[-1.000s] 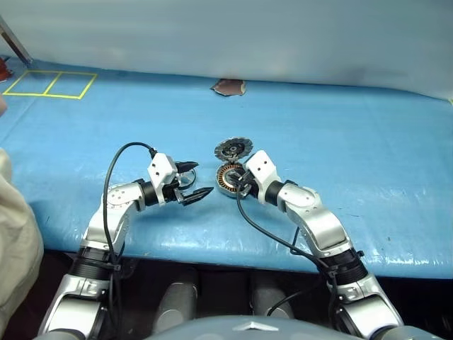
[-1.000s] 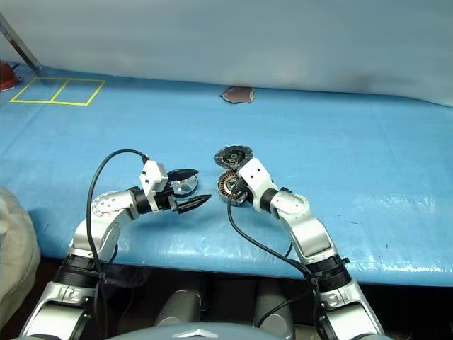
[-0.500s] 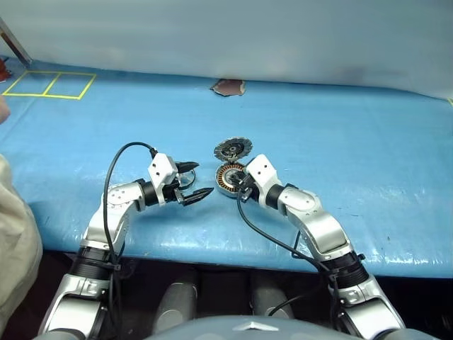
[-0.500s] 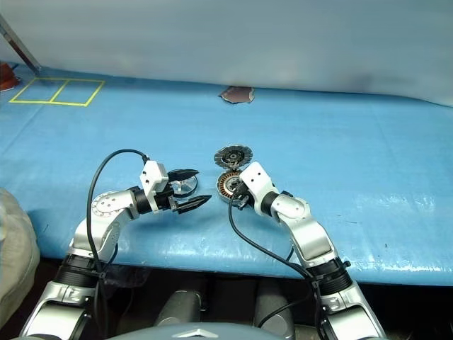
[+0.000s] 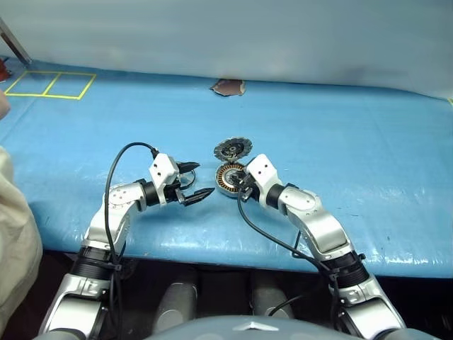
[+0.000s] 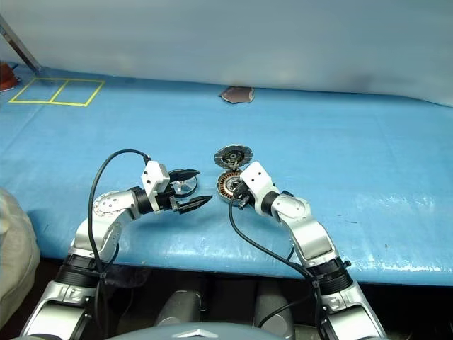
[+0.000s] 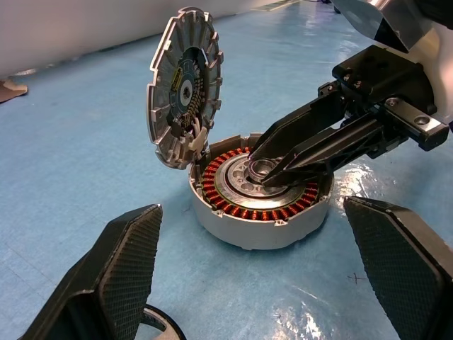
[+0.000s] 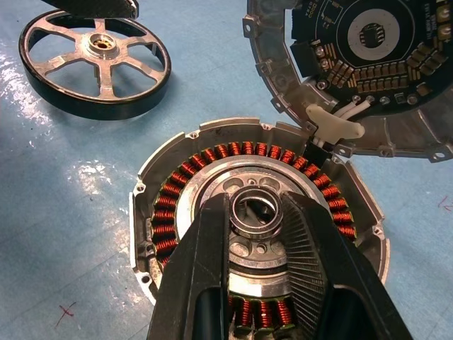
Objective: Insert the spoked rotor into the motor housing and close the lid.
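Blue mat worktop (image 5: 368, 142): motor housing (image 8: 258, 234) near front edge, lid (image 7: 182, 88) tipped up, R gripper (image 8: 256, 212) pinching its centre hub, L gripper (image 5: 192, 180) wide open by spoked rotor (image 8: 95, 62); risk: R jaws block rotor seating, or lid drops shut early.

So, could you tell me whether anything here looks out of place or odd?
One thing: the right pincer is closed on the centre hub of the motor housing, right where the spoked rotor must go. The rotor lies flat on the table beside the open left pincer. The lid stands open, undamaged.
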Robot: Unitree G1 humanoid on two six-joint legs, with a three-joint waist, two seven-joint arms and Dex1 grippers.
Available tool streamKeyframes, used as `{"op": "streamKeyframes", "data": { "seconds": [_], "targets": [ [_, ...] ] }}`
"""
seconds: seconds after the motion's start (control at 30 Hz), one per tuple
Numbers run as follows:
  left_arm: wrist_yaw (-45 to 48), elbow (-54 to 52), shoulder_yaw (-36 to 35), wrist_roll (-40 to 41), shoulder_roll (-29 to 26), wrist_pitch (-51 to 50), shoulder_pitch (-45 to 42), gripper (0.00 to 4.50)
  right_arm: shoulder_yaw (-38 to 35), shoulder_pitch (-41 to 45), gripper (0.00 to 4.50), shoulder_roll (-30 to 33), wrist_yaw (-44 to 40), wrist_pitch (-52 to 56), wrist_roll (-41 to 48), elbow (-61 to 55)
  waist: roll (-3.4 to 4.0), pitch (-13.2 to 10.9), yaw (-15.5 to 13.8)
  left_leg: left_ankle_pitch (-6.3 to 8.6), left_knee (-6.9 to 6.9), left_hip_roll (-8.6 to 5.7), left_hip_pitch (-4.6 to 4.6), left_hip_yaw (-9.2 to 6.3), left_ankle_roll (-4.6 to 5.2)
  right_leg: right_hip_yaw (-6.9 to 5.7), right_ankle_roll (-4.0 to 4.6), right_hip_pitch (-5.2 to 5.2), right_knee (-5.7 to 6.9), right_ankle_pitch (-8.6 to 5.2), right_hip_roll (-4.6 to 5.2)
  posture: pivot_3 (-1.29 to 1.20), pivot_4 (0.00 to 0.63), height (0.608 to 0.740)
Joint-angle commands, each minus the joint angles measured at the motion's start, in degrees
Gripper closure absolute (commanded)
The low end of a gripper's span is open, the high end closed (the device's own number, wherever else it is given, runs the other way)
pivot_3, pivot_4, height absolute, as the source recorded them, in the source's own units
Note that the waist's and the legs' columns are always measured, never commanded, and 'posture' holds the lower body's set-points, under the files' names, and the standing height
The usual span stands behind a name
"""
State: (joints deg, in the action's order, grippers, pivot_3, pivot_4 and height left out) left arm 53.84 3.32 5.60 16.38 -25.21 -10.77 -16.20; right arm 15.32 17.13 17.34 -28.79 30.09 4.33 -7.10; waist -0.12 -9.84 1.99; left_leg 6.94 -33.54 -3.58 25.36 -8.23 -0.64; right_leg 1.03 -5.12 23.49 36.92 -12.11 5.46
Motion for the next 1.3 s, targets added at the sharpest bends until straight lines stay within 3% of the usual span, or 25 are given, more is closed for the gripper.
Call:
{"op": "streamKeyframes", "data": {
  "seconds": [0.03,0.77,1.03,1.3],
  "targets": [
    [-0.08,-2.70,-0.21,0.25,-0.13,0.71,-0.13,0.00,-0.72,1.08,3.74,-0.03,-0.18,-0.78,-0.15,-0.62,0.00,0.00,0.00,0.00,0.00,0.00,0.00,0.00,0.00,0.00,0.00,0.00,0.00,0.00,0.00,0.00,0.150,0.740],
    [-0.63,-2.70,-0.38,0.09,-0.25,0.94,0.06,0.00,-0.57,1.83,3.74,-0.41,-0.86,-0.19,0.42,0.34,0.00,0.00,0.04,0.00,0.00,-0.01,0.00,0.00,0.00,0.00,0.00,0.00,0.00,0.00,0.00,0.00,0.150,0.740],
    [-0.90,-2.62,-0.28,-0.04,-0.24,1.16,0.02,0.00,-0.56,1.55,1.26,-0.32,-0.46,-0.34,-0.08,-0.41,0.00,0.00,0.03,0.00,0.00,-0.01,0.00,0.00,0.00,0.00,0.00,0.00,0.00,0.00,0.00,0.00,0.150,0.740],
    [-1.18,-2.43,-0.10,-0.17,-0.15,1.32,-0.03,0.00,-1.48,1.62,1.26,-0.61,-0.31,-0.52,1.06,-2.51,0.00,0.00,0.04,0.00,0.00,-0.01,0.00,0.00,0.00,0.00,0.00,0.00,0.00,0.01,0.00,0.00,0.150,0.740]
  ]
}}
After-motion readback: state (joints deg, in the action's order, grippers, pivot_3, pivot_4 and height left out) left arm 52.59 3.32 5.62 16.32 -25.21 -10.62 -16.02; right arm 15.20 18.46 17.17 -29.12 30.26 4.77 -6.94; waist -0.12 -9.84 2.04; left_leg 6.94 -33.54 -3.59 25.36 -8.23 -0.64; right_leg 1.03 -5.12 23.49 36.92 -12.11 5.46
